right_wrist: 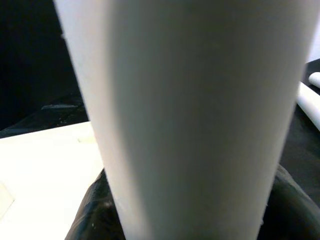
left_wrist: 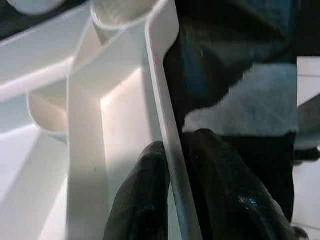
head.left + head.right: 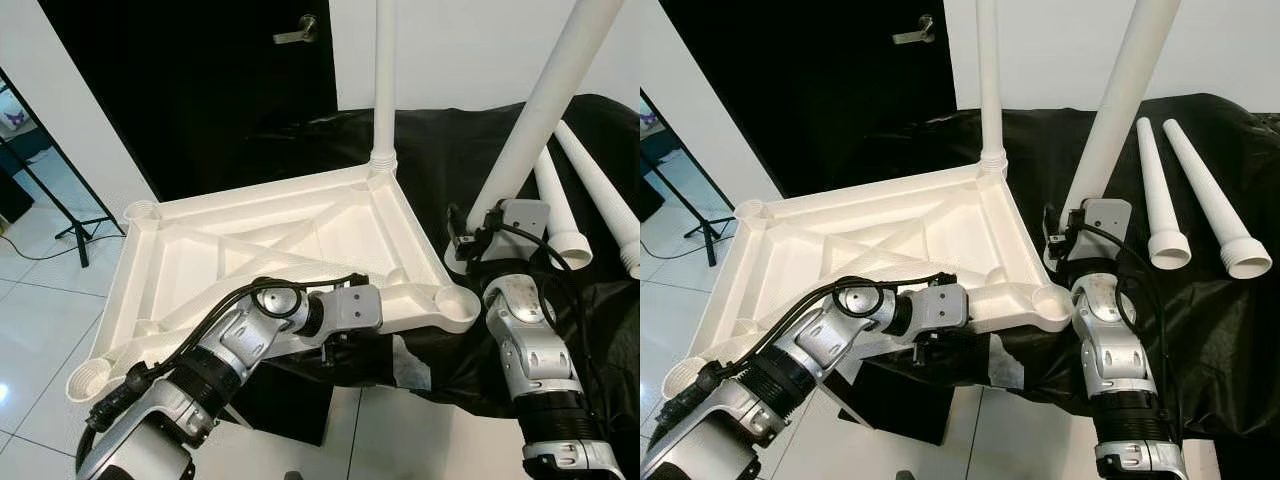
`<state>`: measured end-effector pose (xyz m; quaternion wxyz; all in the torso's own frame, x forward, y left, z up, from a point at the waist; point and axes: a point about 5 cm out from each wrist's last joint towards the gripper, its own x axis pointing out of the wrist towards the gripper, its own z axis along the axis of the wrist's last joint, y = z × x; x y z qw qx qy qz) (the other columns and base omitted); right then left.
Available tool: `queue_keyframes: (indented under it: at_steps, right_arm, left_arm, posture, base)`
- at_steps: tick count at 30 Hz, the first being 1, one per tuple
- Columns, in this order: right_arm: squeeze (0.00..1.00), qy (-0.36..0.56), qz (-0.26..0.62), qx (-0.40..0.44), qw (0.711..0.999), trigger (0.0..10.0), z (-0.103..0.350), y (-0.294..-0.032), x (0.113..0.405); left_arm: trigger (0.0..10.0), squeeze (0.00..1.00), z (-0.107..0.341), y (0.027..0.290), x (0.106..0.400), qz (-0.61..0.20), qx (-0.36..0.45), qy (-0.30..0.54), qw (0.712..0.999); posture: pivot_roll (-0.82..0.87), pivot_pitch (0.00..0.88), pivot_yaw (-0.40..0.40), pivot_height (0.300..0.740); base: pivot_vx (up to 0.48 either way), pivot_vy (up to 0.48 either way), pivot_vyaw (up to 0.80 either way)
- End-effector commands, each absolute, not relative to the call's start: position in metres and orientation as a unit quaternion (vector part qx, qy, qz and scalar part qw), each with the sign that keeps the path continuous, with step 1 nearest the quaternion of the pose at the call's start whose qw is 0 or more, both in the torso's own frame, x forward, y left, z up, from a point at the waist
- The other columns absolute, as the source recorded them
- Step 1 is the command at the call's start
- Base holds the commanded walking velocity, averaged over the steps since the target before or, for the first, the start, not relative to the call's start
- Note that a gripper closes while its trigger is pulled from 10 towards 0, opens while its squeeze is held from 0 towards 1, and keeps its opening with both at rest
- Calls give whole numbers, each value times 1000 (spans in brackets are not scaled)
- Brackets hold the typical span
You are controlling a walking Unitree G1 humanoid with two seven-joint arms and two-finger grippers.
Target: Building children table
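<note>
The white plastic tabletop (image 3: 250, 250) lies upside down, partly on a black cloth. One white leg (image 3: 385, 80) stands upright in its far corner socket. My left gripper (image 2: 175, 145) is slightly open around the tabletop's near rim, one finger on each side of the thin wall. My right gripper (image 3: 476, 238) is shut on the thick end of a second white leg (image 3: 540, 110). That leg tilts up to the right, and its base is just beside the open near-right corner socket (image 3: 457, 300). In the right wrist view this leg (image 1: 200, 120) is very close.
Two loose white legs (image 3: 555, 210) (image 3: 605, 200) lie on the black cloth (image 3: 600, 330) at the right. A black door with a handle (image 3: 297, 30) is behind. A tripod stand (image 3: 70, 215) is on the tiled floor at the left.
</note>
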<state>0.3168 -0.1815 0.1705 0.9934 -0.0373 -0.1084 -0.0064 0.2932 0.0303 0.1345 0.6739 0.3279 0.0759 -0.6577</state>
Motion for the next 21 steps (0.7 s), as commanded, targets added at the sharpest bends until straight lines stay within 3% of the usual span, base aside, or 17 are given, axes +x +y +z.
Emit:
queue_keyframes:
  at_steps: [1,11,13,15,17,18,21]
  right_arm:
    - [0,-113,2,-30,993,10000,173,-176,316]
    - [0,-112,9,-32,993,10000,172,-174,317]
    - [0,-115,16,-31,993,10000,175,-171,319]
    - [0,-115,16,-31,993,10000,175,-171,319]
    - [0,-117,31,-32,992,10000,178,-164,320]
    - [0,-117,31,-32,992,10000,178,-164,320]
    - [0,-118,46,-38,991,10000,179,-156,320]
  left_arm:
    - [10000,0,139,33,297,-646,327,71,686]
    - [10000,0,165,48,290,-665,245,81,701]
    - [10000,0,181,54,294,-648,195,57,734]
    - [10000,0,181,54,294,-648,195,57,734]
    - [10000,0,192,58,301,-604,156,22,781]
    - [10000,0,192,58,301,-604,156,22,781]
    - [10000,0,192,61,302,-561,134,2,817]
  posture:
    - [-31,0,116,740]
    - [-15,0,104,740]
    - [-7,0,97,740]
    - [-7,0,97,740]
    - [1,0,88,740]
    - [1,0,88,740]
    - [6,0,79,740]
  base:
    - [0,0,0]
    - [0,0,0]
    - [0,0,0]
    - [0,0,0]
    - [0,0,0]
    - [0,0,0]
    - [0,0,0]
